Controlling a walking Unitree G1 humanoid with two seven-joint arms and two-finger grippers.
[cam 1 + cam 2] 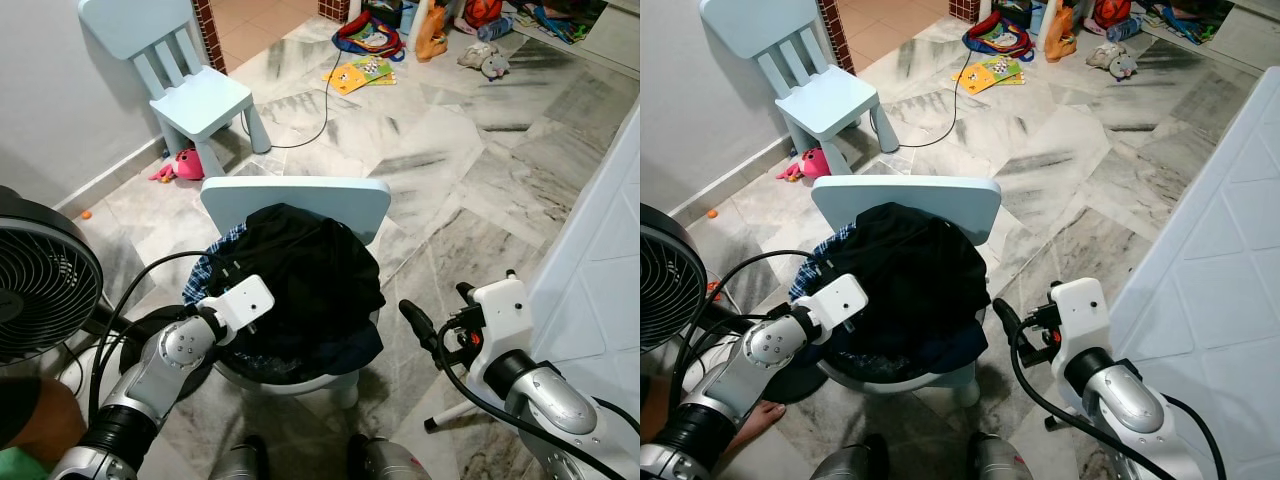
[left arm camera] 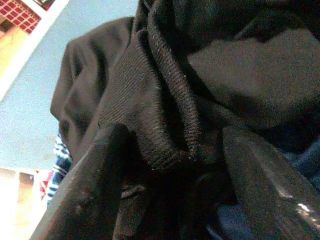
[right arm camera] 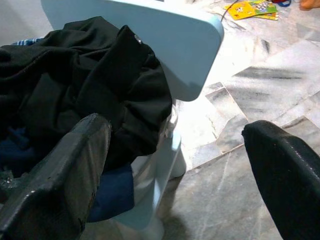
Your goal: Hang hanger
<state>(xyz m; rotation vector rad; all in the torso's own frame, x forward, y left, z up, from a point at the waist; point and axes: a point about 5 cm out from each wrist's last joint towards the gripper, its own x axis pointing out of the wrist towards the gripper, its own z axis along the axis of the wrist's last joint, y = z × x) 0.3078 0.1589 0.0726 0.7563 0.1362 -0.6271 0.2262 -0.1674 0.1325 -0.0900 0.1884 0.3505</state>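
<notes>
Marble floor, grey-veined, runs from the robot's feet to a cluttered far end.

Nearest, lower left: a black fan, cut off by the frame edge, with black cables looping beside it. A person's foot shows under the left arm in the right eye view, partly hidden.

Left gripper is pushed into a heap of black clothes piled on a small pale-blue chair. Its fingers are apart, with a ribbed black hem bunched between them; whether they grip the cloth cannot be told. From the head views the fingers are buried in the pile, with the white wrist block showing above it. No hanger can be made out: the pile hides whatever lies within. A blue-checked cloth peeks out at the pile's left edge, and darker blue fabric lies lower down.

Right gripper hangs in the air just right of the chair, apart from the clothes, fingers spread wide and holding nothing. White panel stands at the right edge.

Farther: a second pale-blue chair by the wall, a pink toy at its foot, then books, bags and soft toys, too small to identify.
</notes>
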